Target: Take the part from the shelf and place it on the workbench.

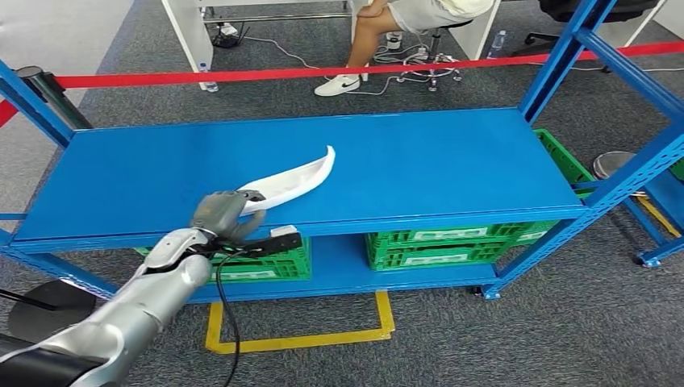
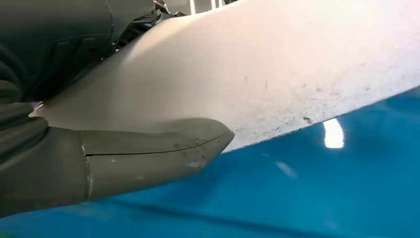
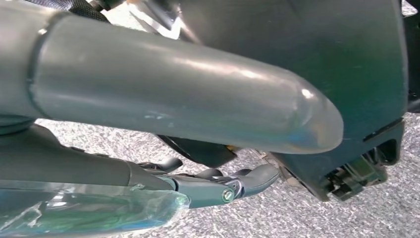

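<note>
Where the white curved part lay on the blue shelf, the left hand gripped its near end, fingers wrapped over the top and the thumb pressed under its edge. The right hand hung over grey carpet, holding nothing, its dark fingers slightly curled and apart from the thumb.

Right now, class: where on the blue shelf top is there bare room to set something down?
The blue shelf top lies bare from the white part to the right upright, and along the back-left edge. It is crowded at the front left, where the left hand grips the part.
</note>
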Robot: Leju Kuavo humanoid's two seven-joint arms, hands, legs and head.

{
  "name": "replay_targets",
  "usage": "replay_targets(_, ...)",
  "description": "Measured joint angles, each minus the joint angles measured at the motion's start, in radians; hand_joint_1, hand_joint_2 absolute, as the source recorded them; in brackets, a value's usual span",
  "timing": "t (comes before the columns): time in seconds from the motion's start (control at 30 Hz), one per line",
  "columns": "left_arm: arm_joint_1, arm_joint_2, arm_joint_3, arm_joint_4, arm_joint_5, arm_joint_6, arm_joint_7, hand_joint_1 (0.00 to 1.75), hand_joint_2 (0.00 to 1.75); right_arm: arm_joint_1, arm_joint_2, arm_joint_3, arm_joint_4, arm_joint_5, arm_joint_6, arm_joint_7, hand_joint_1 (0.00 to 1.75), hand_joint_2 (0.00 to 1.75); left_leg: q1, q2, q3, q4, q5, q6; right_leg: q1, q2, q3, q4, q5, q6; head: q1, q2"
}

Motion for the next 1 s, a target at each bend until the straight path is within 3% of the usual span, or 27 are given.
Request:
replay_targets(0.2, 0.245, 0.04, 0.0, -0.323, 0.11, 0.025, -0.032, 1.43, 1.75, 0.032, 0.0, -0.022, 0.001, 0.0, -0.031, -0.045, 0.0, 0.0, -0.005, 0.0, -0.001, 0.001, -0.003, 0.004, -0.005, 0.0, 0.0, 0.0, -0.001, 0.003, 0.0, 0.0)
replay_targets(0.37, 0.437, 0.085, 0.012, -0.566, 0.161, 0.061, -0.064, 1.43, 1.75, 0.049, 0.016, -0.042, 0.003, 0.0, -0.192, -0.064, 0.0, 0.0, -0.006, 0.002, 0.0, -0.007, 0.012, 0.017, -0.008, 0.0, -0.002, -0.004, 0.006, 0.018, 0.0, 0.0)
replay_targets(0.43, 0.498, 0.094, 0.021, -0.638, 0.166, 0.076, -0.075, 1.43, 1.75, 0.049, 0.022, -0.046, 0.004, 0.0, -0.257, -0.065, 0.0, 0.0, 0.001, 0.006, 0.0, -0.021, 0.026, 0.026, -0.007, 0.0, -0.021, 0.035, -0.031, 0.027, 0.002, 0.0)
replay_targets(0.53, 0.58, 0.103, 0.036, -0.721, 0.181, 0.101, -0.105, 1.43, 1.75, 0.049, 0.028, -0.049, 0.008, 0.0, -0.293, -0.054, 0.0, 0.0, 0.004, 0.009, -0.007, -0.024, 0.034, 0.029, -0.014, -0.001, -0.089, 0.218, -0.132, 0.039, 0.006, 0.0)
replay_targets(0.57, 0.604, 0.105, 0.041, -0.742, 0.193, 0.111, -0.12, 1.43, 1.75, 0.05, 0.029, -0.05, 0.009, 0.0, -0.291, -0.048, 0.0, 0.0, 0.005, 0.01, -0.01, -0.024, 0.035, 0.027, -0.017, -0.001, -0.102, 0.261, -0.145, 0.042, 0.006, 0.0)
replay_targets(0.6, 0.625, 0.107, 0.045, -0.76, 0.208, 0.121, -0.138, 1.43, 1.75, 0.051, 0.03, -0.052, 0.01, 0.0, -0.284, -0.044, 0.0, 0.0, 0.006, 0.011, -0.011, -0.023, 0.036, 0.026, -0.019, -0.002, -0.096, 0.266, -0.137, 0.045, 0.006, 0.0)
replay_targets(0.63, 0.642, 0.107, 0.05, -0.777, 0.225, 0.133, -0.156, 1.43, 1.75, 0.053, 0.031, -0.056, 0.01, 0.0, -0.274, -0.041, 0.0, 0.0, 0.007, 0.01, -0.012, -0.021, 0.037, 0.023, -0.021, -0.002, -0.071, 0.232, -0.112, 0.047, 0.006, 0.0)
replay_targets(0.7, 0.67, 0.107, 0.059, -0.808, 0.26, 0.158, -0.191, 1.43, 1.75, 0.053, 0.033, -0.064, 0.011, 0.0, -0.253, -0.04, 0.0, 0.0, 0.009, 0.01, -0.015, -0.015, 0.035, 0.015, -0.024, -0.003, 0.013, 0.097, -0.059, 0.049, 0.007, 0.0)
replay_targets(0.77, 0.689, 0.107, 0.07, -0.833, 0.291, 0.176, -0.213, 1.43, 1.75, 0.052, 0.036, -0.071, 0.011, 0.0, -0.235, -0.041, 0.0, 0.0, 0.007, 0.008, -0.021, -0.007, 0.035, 0.003, -0.024, -0.001, 0.065, 0.009, -0.043, 0.043, 0.008, 0.0)
replay_targets(0.87, 0.709, 0.106, 0.087, -0.861, 0.336, 0.18, -0.227, 1.43, 1.75, 0.054, 0.04, -0.082, 0.012, 0.0, -0.215, -0.041, 0.0, 0.0, 0.006, 0.007, -0.032, 0.002, 0.038, -0.013, -0.024, 0.003, 0.062, -0.007, -0.047, 0.02, 0.006, 0.0)
replay_targets(0.9, 0.715, 0.106, 0.094, -0.867, 0.349, 0.18, -0.232, 1.43, 1.75, 0.055, 0.041, -0.086, 0.013, 0.0, -0.21, -0.042, 0.0, 0.0, 0.007, 0.006, -0.038, 0.011, 0.026, -0.018, -0.025, 0.003, 0.058, -0.009, -0.044, 0.011, 0.005, 0.0)
replay_targets(0.93, 0.721, 0.106, 0.1, -0.872, 0.36, 0.181, -0.237, 1.43, 1.75, 0.055, 0.041, -0.088, 0.013, 0.0, -0.205, -0.042, 0.0, 0.0, 0.008, 0.005, -0.048, 0.036, 0.001, -0.024, -0.026, 0.002, 0.053, -0.011, -0.039, 0.003, 0.003, 0.0)
replay_targets(1.0, 0.731, 0.105, 0.113, -0.879, 0.375, 0.183, -0.245, 1.43, 1.75, 0.055, 0.042, -0.093, 0.013, 0.0, -0.198, -0.042, 0.0, 0.0, 0.011, 0.004, -0.089, 0.144, -0.079, -0.034, -0.025, 0.001, 0.038, -0.011, -0.028, -0.01, 0.0, 0.0)
